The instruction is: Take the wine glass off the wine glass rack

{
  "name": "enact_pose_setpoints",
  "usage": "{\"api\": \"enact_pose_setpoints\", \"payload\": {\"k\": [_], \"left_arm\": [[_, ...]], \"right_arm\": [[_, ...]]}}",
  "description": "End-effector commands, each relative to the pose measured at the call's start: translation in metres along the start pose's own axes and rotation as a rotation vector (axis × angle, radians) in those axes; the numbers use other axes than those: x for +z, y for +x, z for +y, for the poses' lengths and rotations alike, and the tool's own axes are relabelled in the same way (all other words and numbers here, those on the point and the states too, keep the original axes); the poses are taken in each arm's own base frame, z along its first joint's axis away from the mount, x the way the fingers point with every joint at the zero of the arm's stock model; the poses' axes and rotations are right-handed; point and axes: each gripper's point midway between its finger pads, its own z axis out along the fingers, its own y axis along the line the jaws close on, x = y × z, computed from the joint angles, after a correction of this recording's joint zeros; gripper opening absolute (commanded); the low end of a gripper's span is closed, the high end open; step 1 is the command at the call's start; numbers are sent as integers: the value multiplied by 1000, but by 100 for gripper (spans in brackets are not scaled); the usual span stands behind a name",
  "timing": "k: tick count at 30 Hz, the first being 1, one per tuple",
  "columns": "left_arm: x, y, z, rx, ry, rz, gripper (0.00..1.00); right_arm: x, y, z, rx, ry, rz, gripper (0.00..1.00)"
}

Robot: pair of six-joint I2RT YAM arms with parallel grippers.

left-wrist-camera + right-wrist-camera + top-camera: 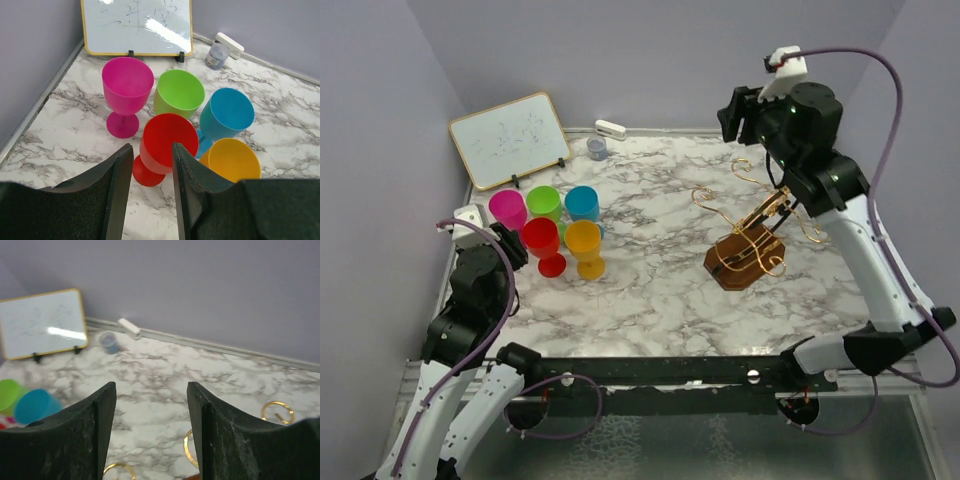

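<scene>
Jaws gape empty: left jaws near the red glass (167, 142), right jaws near the rack (750, 252).

The wine glass rack (748, 250) stands on the right of the table (650, 290). Five wine glasses (541, 236) cluster close together on the left. A whiteboard (510, 138) stands behind them at the far edge.

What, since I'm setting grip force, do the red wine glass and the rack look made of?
The red wine glass looks like opaque plastic with a satin finish: solid colour, thick rim, soft sheen. The wine glass rack seems to be a dark wooden base with glossy gold wire arms, probably metal.
</scene>
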Motion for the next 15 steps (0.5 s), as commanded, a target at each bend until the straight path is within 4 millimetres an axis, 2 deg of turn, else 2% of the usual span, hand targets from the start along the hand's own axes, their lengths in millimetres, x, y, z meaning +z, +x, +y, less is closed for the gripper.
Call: {"api": "enact_pose_setpoints", "payload": {"k": [1, 6, 8, 11, 15], "left_arm": [[5, 6, -7, 26, 27, 21, 39], [7, 10, -14, 36, 55, 41, 39], [7, 12, -16, 38, 65, 48, 39], [7, 12, -18, 38, 78, 51, 39], [6, 12, -19, 35, 87, 48, 39]], "right_arm": [[-65, 29, 45, 207, -254, 108, 59], [-117, 28, 37, 248, -273, 30, 61], [-134, 25, 40, 231, -321, -8, 66], [-146, 27, 39, 223, -329, -7, 68], [-152, 31, 36, 205, -325, -1, 68]]}}
